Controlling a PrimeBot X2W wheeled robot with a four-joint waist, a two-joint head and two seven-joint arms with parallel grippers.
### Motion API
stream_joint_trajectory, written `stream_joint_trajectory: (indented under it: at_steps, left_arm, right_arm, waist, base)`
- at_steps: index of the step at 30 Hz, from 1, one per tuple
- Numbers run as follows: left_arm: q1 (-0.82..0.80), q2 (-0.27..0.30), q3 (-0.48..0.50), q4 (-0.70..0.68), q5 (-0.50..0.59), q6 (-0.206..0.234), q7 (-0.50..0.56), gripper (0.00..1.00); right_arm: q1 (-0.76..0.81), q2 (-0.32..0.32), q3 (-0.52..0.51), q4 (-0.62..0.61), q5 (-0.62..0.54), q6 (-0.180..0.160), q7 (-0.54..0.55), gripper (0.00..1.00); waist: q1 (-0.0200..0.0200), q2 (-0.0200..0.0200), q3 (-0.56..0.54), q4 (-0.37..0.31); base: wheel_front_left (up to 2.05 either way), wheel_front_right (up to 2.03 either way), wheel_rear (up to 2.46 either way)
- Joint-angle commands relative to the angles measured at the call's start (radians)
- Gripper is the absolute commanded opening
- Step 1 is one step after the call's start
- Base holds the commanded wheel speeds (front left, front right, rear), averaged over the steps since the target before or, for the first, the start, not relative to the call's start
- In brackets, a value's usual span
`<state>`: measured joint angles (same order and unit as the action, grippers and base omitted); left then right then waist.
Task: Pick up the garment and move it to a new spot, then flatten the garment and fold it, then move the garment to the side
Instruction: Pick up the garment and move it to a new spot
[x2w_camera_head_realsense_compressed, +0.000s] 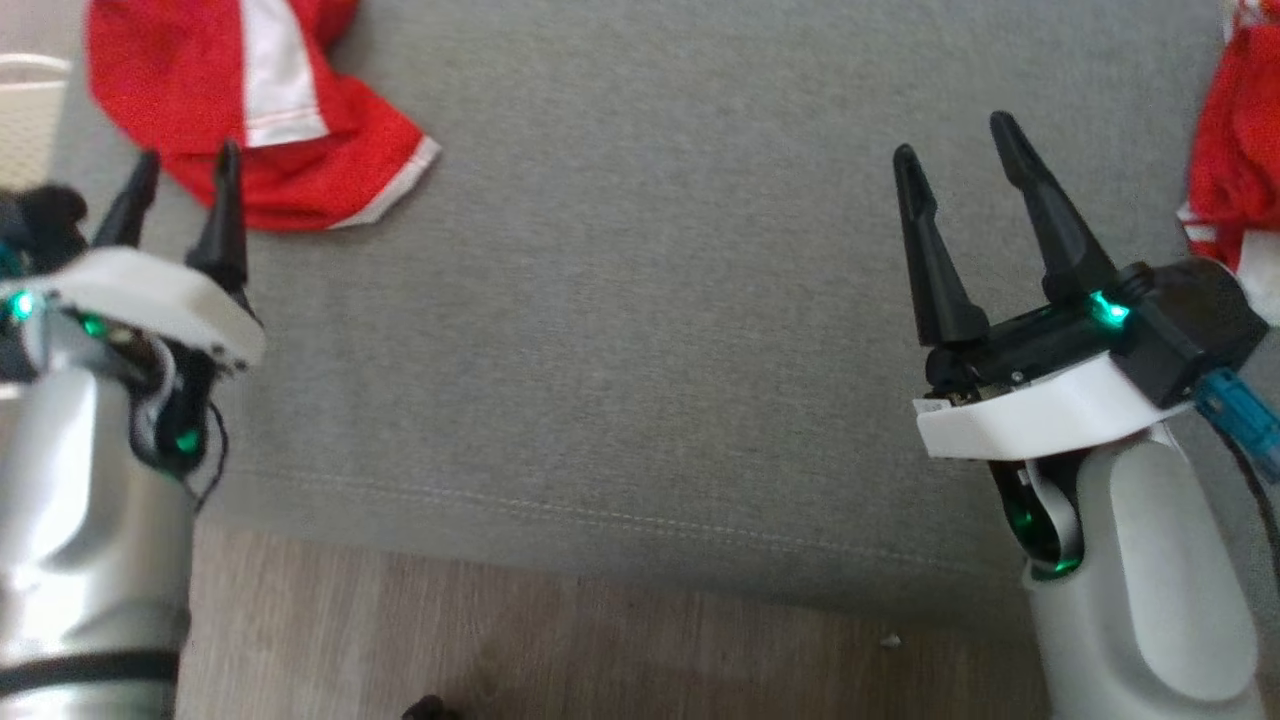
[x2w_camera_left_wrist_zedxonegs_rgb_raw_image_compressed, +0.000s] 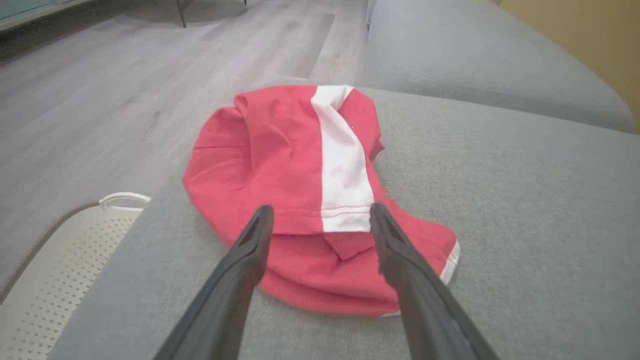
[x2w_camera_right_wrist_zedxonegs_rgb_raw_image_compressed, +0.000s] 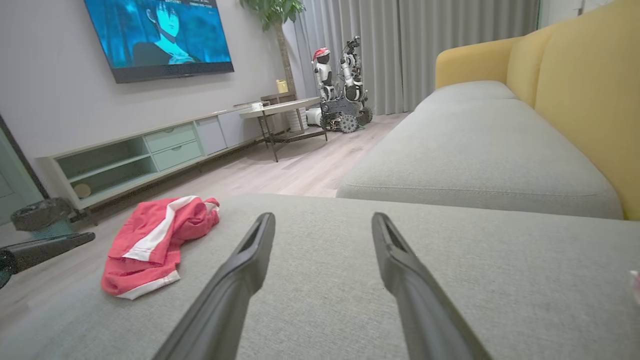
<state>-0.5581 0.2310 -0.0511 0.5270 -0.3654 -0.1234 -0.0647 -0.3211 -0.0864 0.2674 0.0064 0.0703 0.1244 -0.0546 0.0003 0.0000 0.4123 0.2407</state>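
Note:
The garment (x2w_camera_head_realsense_compressed: 200, 110) is a crumpled red piece with a white stripe, lying at the far left corner of the grey sofa cushion (x2w_camera_head_realsense_compressed: 640, 300). My left gripper (x2w_camera_head_realsense_compressed: 190, 155) hovers at its near edge, open and holding nothing. In the left wrist view the garment (x2w_camera_left_wrist_zedxonegs_rgb_raw_image_compressed: 290, 150) lies just beyond the spread fingers of that gripper (x2w_camera_left_wrist_zedxonegs_rgb_raw_image_compressed: 321, 208). My right gripper (x2w_camera_head_realsense_compressed: 952, 135) is open over bare cushion at the right. The right wrist view looks between its own fingers (x2w_camera_right_wrist_zedxonegs_rgb_raw_image_compressed: 324, 216) along the sofa, with the garment (x2w_camera_right_wrist_zedxonegs_rgb_raw_image_compressed: 145, 240) far off to its left.
A second red and white cloth (x2w_camera_head_realsense_compressed: 1235, 150) lies at the cushion's right edge. A white perforated basket (x2w_camera_left_wrist_zedxonegs_rgb_raw_image_compressed: 60, 265) stands on the floor beside the sofa's left end. Wooden floor (x2w_camera_head_realsense_compressed: 600, 640) runs along the front edge. The yellow backrest (x2w_camera_right_wrist_zedxonegs_rgb_raw_image_compressed: 585, 100) rises behind.

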Motion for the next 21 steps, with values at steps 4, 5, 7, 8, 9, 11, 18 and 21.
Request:
stream_joint_trajectory:
  at_steps: [4,5,7,8,9,11,18,21]
  left_arm:
    - [-0.122,0.072,0.018,0.075,-0.021,-0.004,0.031,1.00]
    - [-0.140,0.079,0.012,0.099,-0.021,-0.005,0.040,1.00]
    - [-0.174,0.089,0.004,0.143,-0.025,-0.005,0.053,1.00]
    - [-0.174,0.089,0.004,0.143,-0.025,-0.005,0.053,1.00]
    - [-0.191,0.093,0.004,0.166,-0.027,-0.005,0.057,1.00]
    - [-0.221,0.104,-0.001,0.212,-0.018,0.002,0.062,1.00]
    - [-0.294,0.112,-0.012,0.354,-0.006,0.026,0.052,0.00]
    - [-0.308,0.113,-0.010,0.375,-0.014,0.021,0.008,0.00]
  right_arm:
    - [-0.018,0.007,0.021,-0.066,-0.015,0.006,0.009,1.00]
    - [-0.018,0.008,0.020,-0.069,-0.017,0.006,0.009,1.00]
    - [-0.020,0.009,0.018,-0.076,-0.019,0.006,0.008,1.00]
    - [-0.020,0.009,0.018,-0.076,-0.019,0.006,0.008,1.00]
    - [-0.022,0.010,0.017,-0.078,-0.019,0.006,0.008,1.00]
    - [-0.026,0.011,0.016,-0.082,-0.021,0.006,0.007,1.00]
    - [-0.036,0.017,0.012,-0.081,-0.025,0.006,0.000,1.00]
    - [-0.038,0.020,0.007,-0.073,-0.025,0.006,-0.006,1.00]
  waist:
    - [-0.0003,0.0000,0.063,-0.058]
    - [-0.0003,0.0000,0.069,-0.064]
    - [-0.0003,0.0000,0.081,-0.074]
    - [-0.0003,0.0000,0.081,-0.074]
    - [-0.0003,0.0000,0.087,-0.078]
    - [-0.0003,0.0000,0.095,-0.085]
    - [-0.0003,0.0000,0.111,-0.100]
    - [-0.0003,0.0000,0.105,-0.106]
  base:
    - [0.00,0.00,0.00]
    - [0.00,0.00,0.00]
    - [0.00,0.00,0.00]
    - [0.00,0.00,0.00]
    - [0.00,0.00,0.00]
    - [0.00,0.00,0.00]
    - [0.00,0.00,0.00]
    - [0.00,0.00,0.00]
